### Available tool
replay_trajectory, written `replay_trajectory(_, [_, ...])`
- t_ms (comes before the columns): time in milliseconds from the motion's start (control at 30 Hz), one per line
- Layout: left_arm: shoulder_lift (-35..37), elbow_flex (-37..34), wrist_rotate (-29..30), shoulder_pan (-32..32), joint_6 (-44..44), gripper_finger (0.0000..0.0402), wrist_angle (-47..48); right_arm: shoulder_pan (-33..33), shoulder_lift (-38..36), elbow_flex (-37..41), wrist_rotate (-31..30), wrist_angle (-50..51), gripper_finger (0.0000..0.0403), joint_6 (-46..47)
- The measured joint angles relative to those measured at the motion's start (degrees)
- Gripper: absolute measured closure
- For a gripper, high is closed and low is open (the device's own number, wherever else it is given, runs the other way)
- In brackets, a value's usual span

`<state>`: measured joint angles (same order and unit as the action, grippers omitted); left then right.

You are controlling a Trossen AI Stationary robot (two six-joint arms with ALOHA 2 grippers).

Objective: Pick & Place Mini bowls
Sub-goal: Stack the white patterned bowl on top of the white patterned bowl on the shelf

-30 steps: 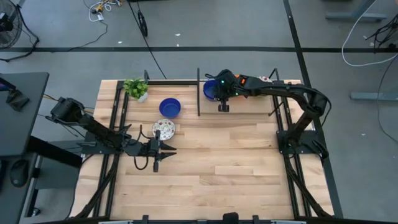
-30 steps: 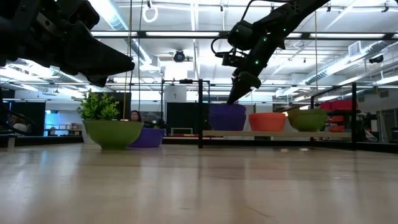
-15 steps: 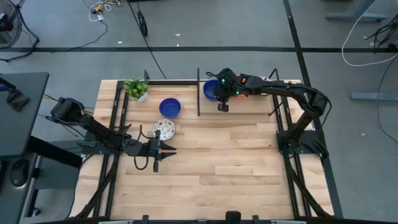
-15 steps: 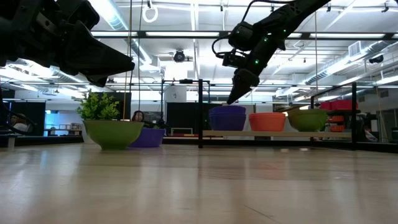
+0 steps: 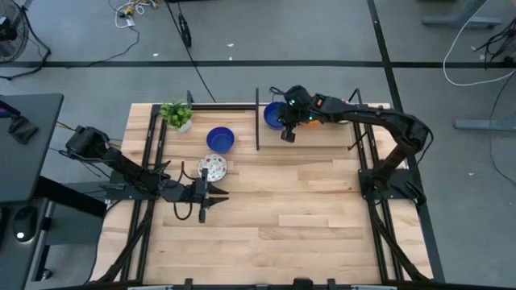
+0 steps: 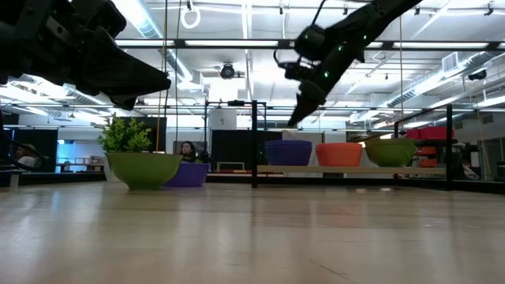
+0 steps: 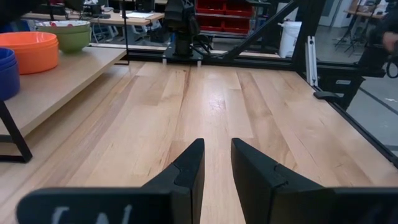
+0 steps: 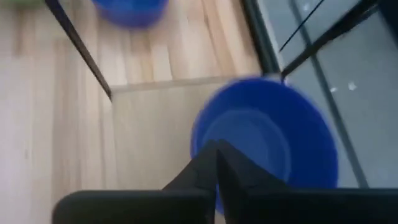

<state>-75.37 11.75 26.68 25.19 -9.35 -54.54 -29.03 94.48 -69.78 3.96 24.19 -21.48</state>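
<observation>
On the raised shelf (image 5: 322,135) at the table's far side stands a blue mini bowl (image 5: 273,115), beside an orange bowl (image 6: 339,154) and a green one (image 6: 389,151). My right gripper (image 8: 216,147) hangs shut just above the blue bowl's (image 8: 267,134) near rim, apart from it in the low view (image 6: 295,121). On the table rest a second blue bowl (image 5: 219,138) and a white red-speckled bowl (image 5: 213,167). My left gripper (image 7: 216,149) stands open near the speckled bowl, well above the table and pointing at its right side (image 5: 216,193), with nothing between its fingers.
A small green potted plant (image 5: 176,113) stands at the far left corner. A black upright post (image 5: 257,119) marks the shelf's left end. Black frame rails run along the table's left and right edges. Bare wood (image 5: 298,217) fills the middle and near part.
My right gripper has rolled a little about its own line and now hangs slightly higher over the blue bowl on the shelf. The bowl has sunk a little.
</observation>
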Motion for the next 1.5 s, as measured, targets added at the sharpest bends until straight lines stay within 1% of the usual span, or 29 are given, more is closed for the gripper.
replay_trajectory(67, [0.0, 0.0, 0.0, 0.0, 0.1, 0.0319, 0.0, 2.6, -0.8, 0.0, -1.0, -0.1, 0.0399, 2.5])
replay_trajectory(200, [0.0, 0.0, 0.0, 0.1, 0.2, 0.0319, 0.0, 11.9, -1.3, 1.2, -4.5, -0.5, 0.0398, 5.3])
replay_trajectory(333, [0.7, 0.0, 0.0, 2.1, 2.0, 0.0319, 1.9, 23.3, -1.4, 6.6, -10.6, -4.0, 0.04, 7.6])
replay_trajectory(400, [1.7, 0.7, 1.2, 3.1, 2.6, 0.0319, 5.7, 29.2, -1.6, 9.8, -14.4, -6.4, 0.0399, 10.7])
replay_trajectory(500, [4.0, 3.6, 4.6, 3.9, 2.5, 0.0319, 17.9, 37.4, -1.7, 14.1, -17.4, -9.7, 0.0399, 16.9])
replay_trajectory(567, [5.2, 7.2, 6.0, 3.9, 2.3, 0.0319, 30.1, 42.5, -1.7, 16.9, -17.6, -12.7, 0.0399, 21.5])
replay_trajectory(633, [5.6, 12.2, 6.6, 3.4, 0.7, 0.0319, 44.6, 47.1, -1.7, 19.8, -17.9, -17.3, 0.0399, 26.2])
replay_trajectory(700, [5.6, 17.5, 6.8, 2.2, -2.0, 0.0315, 58.2, 50.9, -1.7, 22.5, -17.9, -22.5, 0.0399, 28.2])
replay_trajectory(767, [5.6, 22.2, 6.2, 0.5, -4.4, 0.0304, 69.9, 53.6, -1.7, 24.4, -18.0, -27.7, 0.0399, 28.1])
replay_trajectory(833, [5.6, 25.2, 4.2, -1.8, -5.3, 0.0282, 76.9, 55.0, -1.7, 25.7, -17.9, -31.1, 0.0399, 27.1])
replay_trajectory(867, [5.6, 26.1, 2.7, -3.1, -5.3, 0.0268, 78.7, 55.4, -1.7, 26.0, -18.0, -31.8, 0.0399, 26.7])
replay_trajectory(1000, [5.6, 26.4, -7.2, -8.8, -5.1, 0.0206, 80.6, 55.5, -1.7, 25.9, -18.2, -33.1, 0.0399, 27.2])
replay_trajectory(1033, [4.9, 26.3, -8.3, -10.1, -5.2, 0.0193, 81.1, 55.5, -1.7, 25.9, -18.2, -33.0, 0.0399, 27.3])
replay_trajectory(1100, [3.6, 26.2, -8.2, -12.0, -5.2, 0.0175, 83.4, 55.5, -1.7, 25.9, -18.2, -33.1, 0.0399, 27.3])
replay_trajectory(1167, [2.6, 26.2, -6.6, -13.1, -5.1, 0.0169, 84.7, 55.5, -1.7, 25.9, -18.1, -32.9, 0.0399, 27.1])
replay_trajectory(1233, [1.6, 26.2, -6.2, -13.8, -5.0, 0.0169, 84.6, 55.5, -1.7, 25.9, -18.1, -32.8, 0.0399, 27.0])
replay_trajectory(1300, [0.7, 26.2, -6.3, -14.1, -5.0, 0.018, 83.9, 55.4, -1.7, 25.9, -18.1, -32.6, 0.0399, 26.5])
replay_trajectory(1400, [-1.0, 26.2, -6.4, -14.2, -5.0, 0.0212, 84.5, 55.3, -1.7, 25.9, -18.1, -32.4, 0.0399, 25.1])
replay_trajectory(1500, [-2.7, 26.2, -5.9, -14.2, -4.9, 0.0256, 84.4, 54.9, -1.7, 25.9, -18.1, -32.4, 0.0399, 24.4])
